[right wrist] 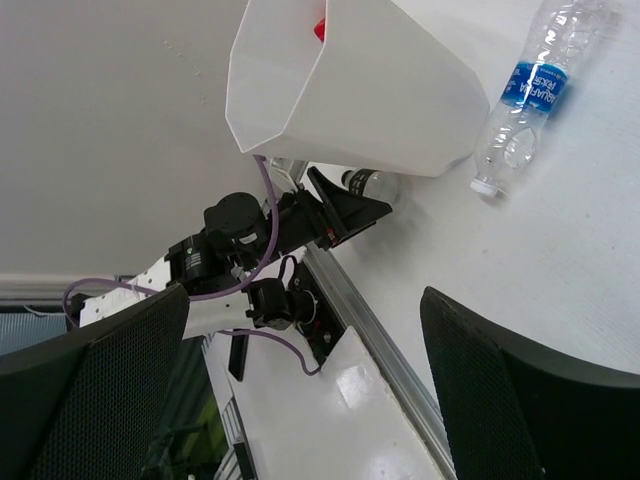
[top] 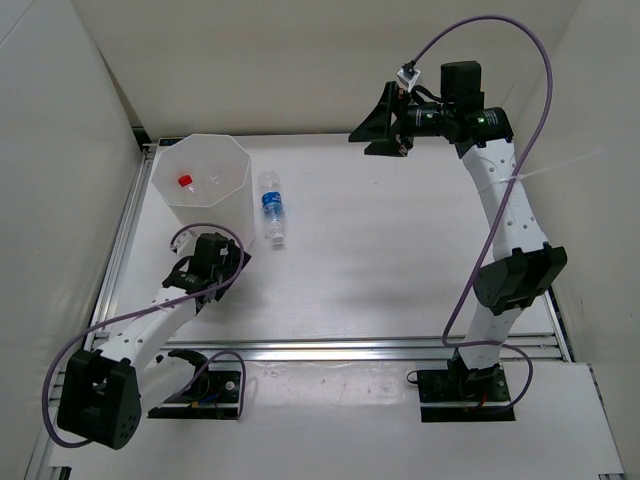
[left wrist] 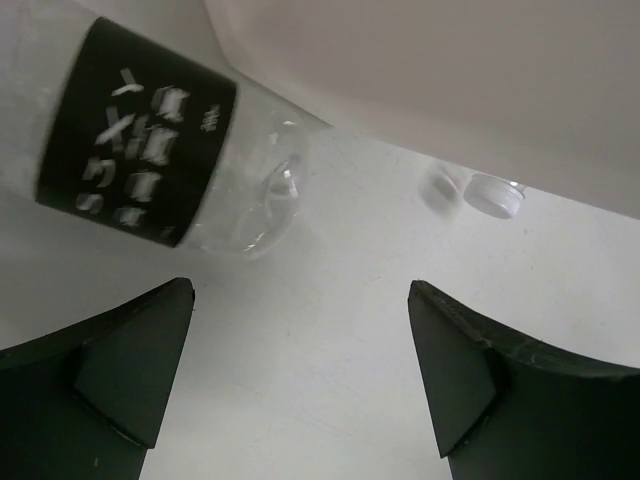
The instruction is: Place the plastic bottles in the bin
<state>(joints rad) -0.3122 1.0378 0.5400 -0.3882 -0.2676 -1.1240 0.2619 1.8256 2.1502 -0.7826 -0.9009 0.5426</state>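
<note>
The bin (top: 222,196) stands at the back left; a red-capped bottle (top: 185,181) lies inside it. The blue-label bottle (top: 271,208) lies on the table just right of the bin. The dark-label bottle (left wrist: 140,140) lies on the table at the foot of the bin, just ahead of my left gripper (left wrist: 300,370), which is open and empty. It also shows in the right wrist view (right wrist: 375,185), by the bin (right wrist: 350,90). My right gripper (top: 375,125) is open and empty, held high at the back. I cannot make out the plain bottle.
An aluminium rail (top: 380,347) runs along the table's near edge and another along the left side (top: 125,225). White walls close the table at the back and sides. The blue-label bottle's white cap (left wrist: 497,195) shows past the bin wall.
</note>
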